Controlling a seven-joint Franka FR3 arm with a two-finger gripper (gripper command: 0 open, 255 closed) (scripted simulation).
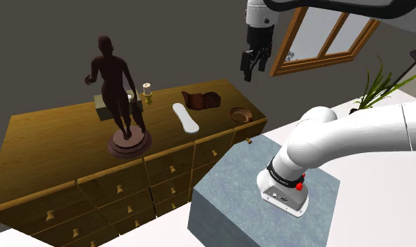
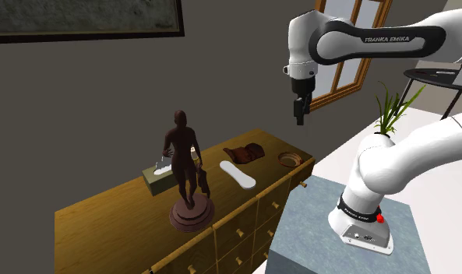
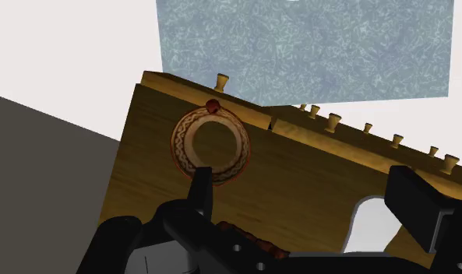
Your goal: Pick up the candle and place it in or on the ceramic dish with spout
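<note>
Stand nearest, a grey-blue box bearing the arm's base, set against the drawer front of a wooden dresser. By the dresser top's front edge a dark figurine stands upright on a round base. Past it a long white dish lies mid-top. The round ceramic dish with spout sits by the front corner at the stand's end. A brown object lies nearer the back edge. The candle – small, pale, in a gold holder – stands upright close to the back edge behind the figurine, near a greenish box. The gripper hangs high over the spouted dish's corner – fingers wide apart, clasping nothing
</note>
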